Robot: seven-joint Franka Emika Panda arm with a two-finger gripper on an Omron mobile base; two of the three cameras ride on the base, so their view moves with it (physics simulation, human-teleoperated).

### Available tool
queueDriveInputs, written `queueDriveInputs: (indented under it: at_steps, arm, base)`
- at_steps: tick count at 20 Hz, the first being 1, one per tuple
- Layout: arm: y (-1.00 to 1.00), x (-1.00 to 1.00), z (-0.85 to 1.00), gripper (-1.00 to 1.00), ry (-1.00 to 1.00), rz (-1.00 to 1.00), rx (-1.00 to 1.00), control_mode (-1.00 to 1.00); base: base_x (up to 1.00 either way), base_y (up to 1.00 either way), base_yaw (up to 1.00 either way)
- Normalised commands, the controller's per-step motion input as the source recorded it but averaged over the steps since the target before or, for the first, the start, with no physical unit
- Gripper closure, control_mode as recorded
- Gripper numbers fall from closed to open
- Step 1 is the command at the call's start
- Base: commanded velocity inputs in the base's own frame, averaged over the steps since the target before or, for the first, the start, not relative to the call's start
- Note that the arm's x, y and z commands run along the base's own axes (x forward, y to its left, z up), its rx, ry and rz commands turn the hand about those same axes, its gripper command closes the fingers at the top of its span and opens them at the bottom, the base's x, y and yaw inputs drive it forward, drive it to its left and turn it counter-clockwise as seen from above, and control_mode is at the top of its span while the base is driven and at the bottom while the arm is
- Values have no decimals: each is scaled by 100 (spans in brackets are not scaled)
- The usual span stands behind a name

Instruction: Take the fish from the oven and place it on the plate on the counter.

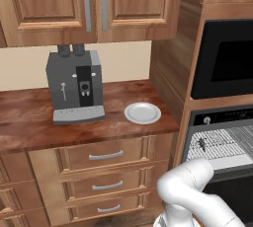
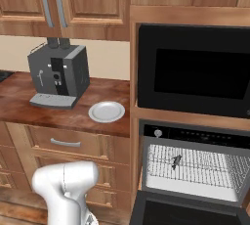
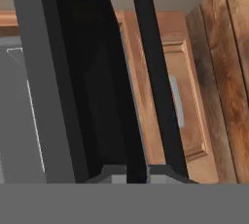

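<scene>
While the gripper (image 3: 131,177) looks nearly closed, empty, the fish (image 2: 175,161) sits mid-rack in the oven (image 2: 195,136).

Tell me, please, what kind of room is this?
A home kitchen, it seems, rendered by computer. A coffee machine and a plate stand on a wooden counter, and a built-in oven stands open beside it, below a black-fronted appliance.
</scene>
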Motion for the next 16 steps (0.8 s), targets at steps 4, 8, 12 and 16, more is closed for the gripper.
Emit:
queueDriveInputs:
  at_steps: [4, 8, 12, 16]
  arm:
    - [0, -24, 73, 100, -1, 0, 0, -100]
    - [0, -27, 90, 100, 0, 0, 0, -100]
    - [0, -33, 99, 100, 0, 0, 0, -100]
    - [0, -33, 100, 100, 0, 0, 0, -100]
  base:
    - [0, 0, 0]
    - [0, 0, 0]
    - [0, 0, 0]
    - [0, 0, 0]
